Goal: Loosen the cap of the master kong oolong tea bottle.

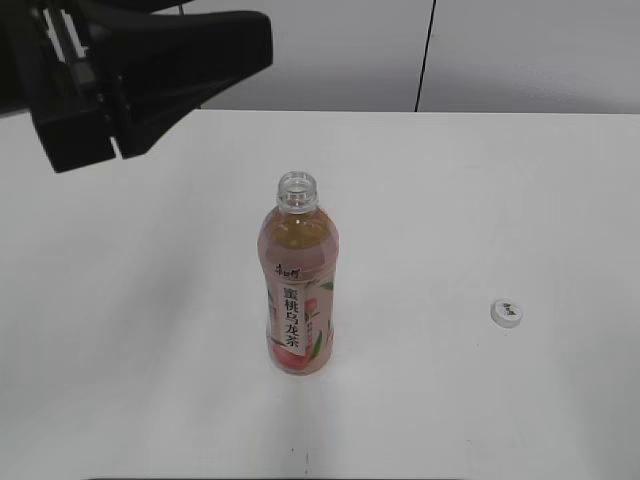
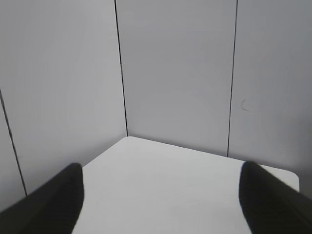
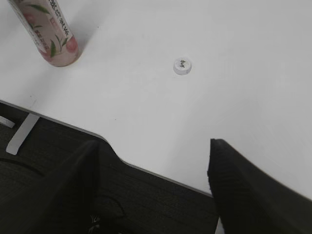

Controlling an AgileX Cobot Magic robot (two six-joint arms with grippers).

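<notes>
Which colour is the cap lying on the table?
White, with a small dark mark on top; the cap shows best in the right wrist view.

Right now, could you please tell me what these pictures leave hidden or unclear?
- White ribbed plastic cap: its dark logo is too small to read in any view.
- Clear plastic peach-label tea bottle: the right wrist frame's top edge cuts off its neck.
- Right pincer: absent from the exterior view.

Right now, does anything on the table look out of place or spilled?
The small white ribbed screw cap lies by itself on the white table, well to the right of the clear plastic peach-label tea bottle, whose threaded neck stands open. The bottle is upright and no liquid shows on the table. Both pincers are open and hold nothing.
</notes>
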